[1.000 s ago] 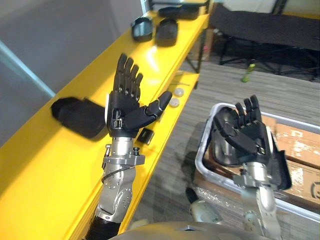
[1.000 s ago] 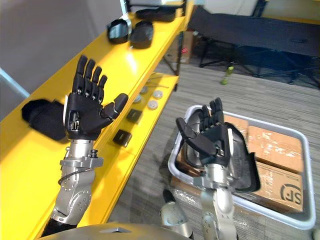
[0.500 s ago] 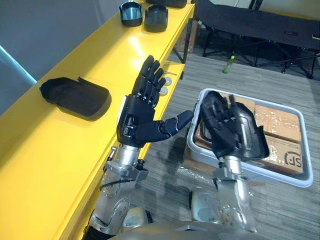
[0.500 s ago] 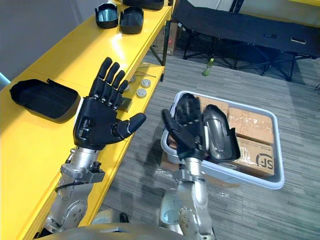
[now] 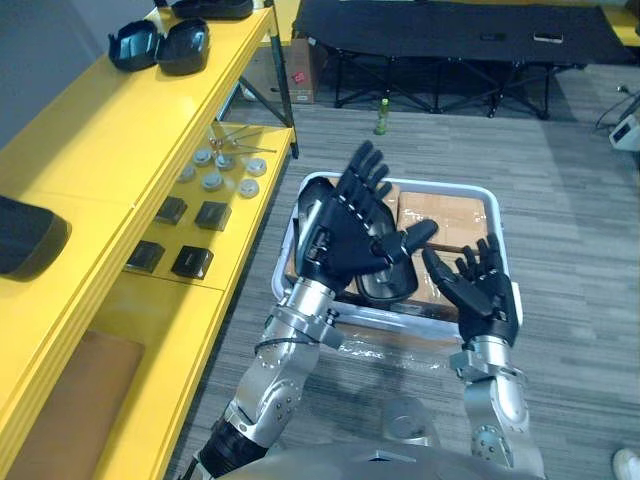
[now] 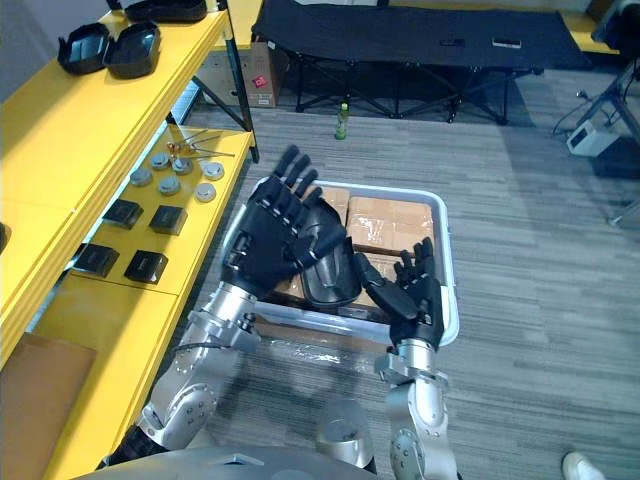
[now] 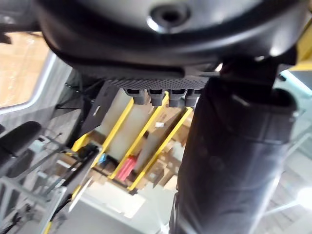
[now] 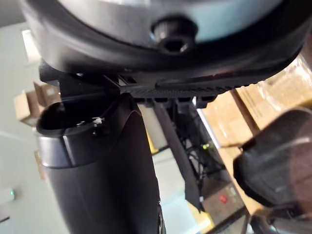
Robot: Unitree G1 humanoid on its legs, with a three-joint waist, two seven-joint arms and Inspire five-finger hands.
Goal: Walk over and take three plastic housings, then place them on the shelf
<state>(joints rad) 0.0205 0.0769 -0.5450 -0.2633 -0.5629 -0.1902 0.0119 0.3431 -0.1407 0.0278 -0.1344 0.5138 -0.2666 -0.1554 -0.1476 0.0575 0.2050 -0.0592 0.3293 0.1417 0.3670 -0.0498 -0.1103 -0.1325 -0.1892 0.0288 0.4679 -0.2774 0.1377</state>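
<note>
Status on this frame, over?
Left robot hand open, empty. Right robot hand open, empty. Housing lies in bin, ungrasped; boxes beside it. Nothing blocking.

A grey wood-plank floor (image 5: 570, 240) covers the room. Along the left side runs a long yellow shelf (image 5: 100, 140), with a lower yellow level (image 6: 110, 320) under its upper deck. A patch of plain grey wall (image 5: 35, 35) shows behind the shelf. At the far end stands a low black folding frame (image 6: 400, 30) on crossed legs, possibly a camp bed. A small green bottle (image 5: 381, 115) stands on the floor in front of it.
</note>
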